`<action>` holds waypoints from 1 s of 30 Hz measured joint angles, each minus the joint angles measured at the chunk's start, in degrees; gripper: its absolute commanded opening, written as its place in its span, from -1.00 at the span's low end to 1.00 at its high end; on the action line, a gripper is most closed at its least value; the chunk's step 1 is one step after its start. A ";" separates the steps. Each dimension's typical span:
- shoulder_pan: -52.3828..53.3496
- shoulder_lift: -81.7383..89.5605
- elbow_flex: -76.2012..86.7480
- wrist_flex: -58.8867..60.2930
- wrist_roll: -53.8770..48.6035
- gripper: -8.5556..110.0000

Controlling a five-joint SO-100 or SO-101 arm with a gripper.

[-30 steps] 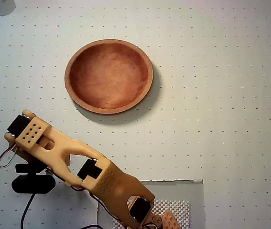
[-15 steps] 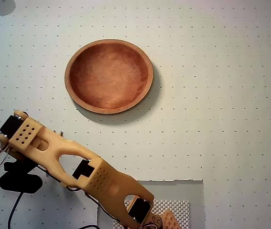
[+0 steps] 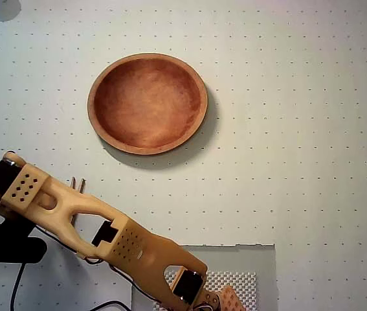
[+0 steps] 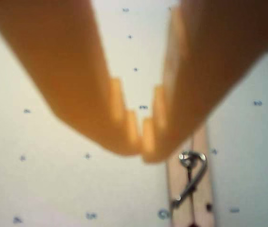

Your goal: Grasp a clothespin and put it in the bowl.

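Wrist view: my hand (image 4: 142, 142) close up, blurred, fingertips nearly together, clamped on nothing. Clothespin (image 4: 191, 184) lies flat on dotted tabletop (image 4: 53, 189) just right of tips — long axis up-down in view, metal coil showing, upper part hidden behind right finger, lower end cut off. Overhead: I see only two prong tips (image 3: 77, 184) beside arm (image 3: 73, 217), pointing toward bowl (image 3: 147, 103) — empty, well apart.

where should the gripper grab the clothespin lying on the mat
Likely across the two wooden prongs near the metal coil, coming straight down. The clothespin lies flat on the dotted mat with its long axis running up the wrist view, so the gripper, now nearly closed beside it, would need to open and shift right.
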 measured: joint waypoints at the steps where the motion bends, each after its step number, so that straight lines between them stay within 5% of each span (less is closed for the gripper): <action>1: 0.00 -0.44 0.00 0.00 -0.35 -0.89; 19: 8.00 -2.11 -1.05 0.00 -7.82 -0.87; 30: 7.65 -2.11 -1.05 0.00 -8.00 -0.55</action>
